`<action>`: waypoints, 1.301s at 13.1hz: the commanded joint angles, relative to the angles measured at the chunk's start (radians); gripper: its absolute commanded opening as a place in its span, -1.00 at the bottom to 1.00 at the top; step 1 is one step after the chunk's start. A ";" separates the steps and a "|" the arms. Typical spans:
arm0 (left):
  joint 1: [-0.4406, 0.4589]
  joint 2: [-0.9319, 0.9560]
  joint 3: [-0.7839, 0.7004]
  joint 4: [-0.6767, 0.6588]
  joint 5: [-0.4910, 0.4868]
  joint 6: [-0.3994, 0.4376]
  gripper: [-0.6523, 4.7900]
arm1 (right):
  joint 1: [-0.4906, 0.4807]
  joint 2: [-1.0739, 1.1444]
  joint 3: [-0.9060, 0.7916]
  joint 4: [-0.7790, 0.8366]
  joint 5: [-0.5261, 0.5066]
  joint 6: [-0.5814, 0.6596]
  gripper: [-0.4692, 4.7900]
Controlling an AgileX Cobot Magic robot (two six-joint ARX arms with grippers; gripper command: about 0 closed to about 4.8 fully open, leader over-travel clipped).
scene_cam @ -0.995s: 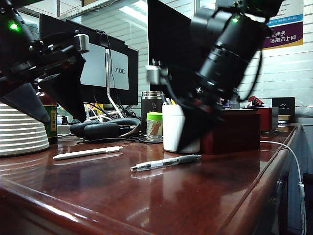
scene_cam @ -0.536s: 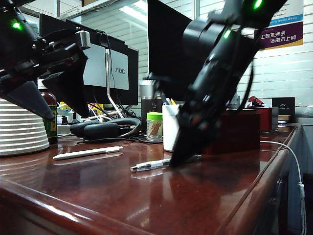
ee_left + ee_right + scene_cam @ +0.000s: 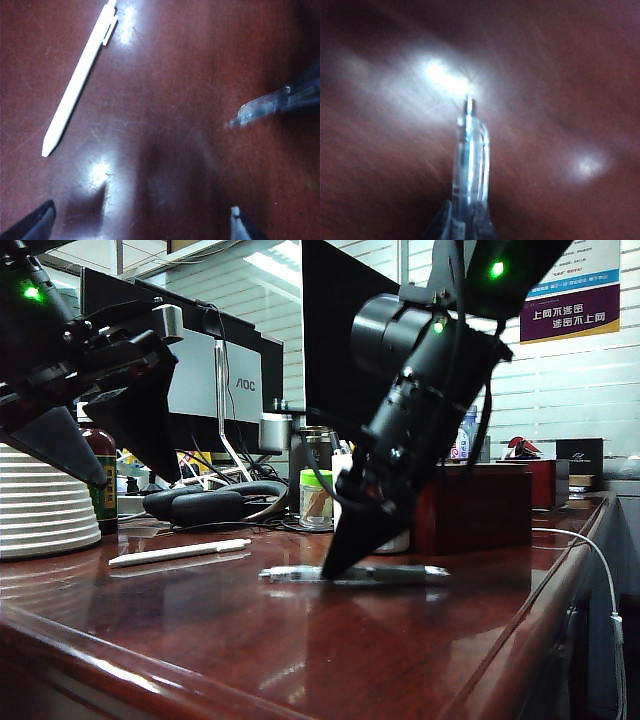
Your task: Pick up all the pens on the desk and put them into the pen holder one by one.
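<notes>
The clear silver-grey pen (image 3: 385, 573) lies flat on the glossy desk (image 3: 300, 650). My right gripper (image 3: 335, 565) points down at its left part; in the right wrist view the right gripper (image 3: 465, 220) is shut on this clear pen (image 3: 470, 160), whose tip sticks out past the fingers. The white pen (image 3: 180, 552) lies further left, and shows as the white pen (image 3: 80, 80) in the left wrist view, along with the clear pen (image 3: 265, 105). My left gripper (image 3: 100, 455) hangs open above the desk; the left gripper (image 3: 137, 227) holds nothing. The white pen holder (image 3: 397, 542) is mostly hidden behind my right arm.
A stack of white plates (image 3: 40, 505) stands at the left edge, with a bottle (image 3: 100, 485) behind it. Headphones (image 3: 215, 502), a green-lidded jar (image 3: 316, 498), a steel mug (image 3: 305, 445) and monitors (image 3: 230, 380) line the back. A dark red box (image 3: 480, 508) stands right; a white cable (image 3: 600, 565) hangs over the desk's edge.
My right arm came down onto the clear pen and its jaws closed on it. The pen swung and slid a little to the right on the desk. The left arm kept still.
</notes>
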 commanded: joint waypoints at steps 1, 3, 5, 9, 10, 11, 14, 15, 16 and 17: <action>0.000 -0.003 0.002 0.002 0.000 -0.003 1.00 | -0.002 0.011 -0.009 -0.036 0.043 0.035 -0.84; 0.000 -0.003 0.002 0.002 0.000 -0.003 1.00 | -0.001 -0.003 0.021 -0.032 0.018 0.120 -0.84; 0.000 -0.003 0.002 0.002 0.000 -0.003 1.00 | -0.001 -0.047 0.072 0.035 -0.041 0.233 -0.84; 0.000 -0.003 0.002 0.002 0.000 -0.003 1.00 | -0.002 -0.177 0.143 0.363 -0.097 0.501 -0.84; 0.000 -0.003 0.002 0.004 0.000 -0.003 1.00 | -0.006 -0.204 0.144 0.476 -0.096 0.569 -0.84; 0.000 -0.003 0.002 0.006 0.000 -0.003 1.00 | -0.016 -0.223 0.144 0.600 -0.090 0.659 -0.84; 0.000 -0.003 0.002 0.009 0.000 -0.003 1.00 | -0.055 -0.225 0.129 0.800 0.025 0.772 -0.84; 0.000 -0.003 0.002 0.009 -0.001 -0.003 1.00 | -0.066 -0.225 0.103 0.842 0.064 0.797 -0.84; 0.000 -0.003 0.002 0.010 -0.010 -0.003 1.00 | -0.084 -0.225 0.067 0.882 0.072 0.855 -0.84; 0.000 -0.003 0.002 0.011 -0.024 -0.003 1.00 | -0.098 -0.225 0.003 0.970 0.092 0.892 -0.84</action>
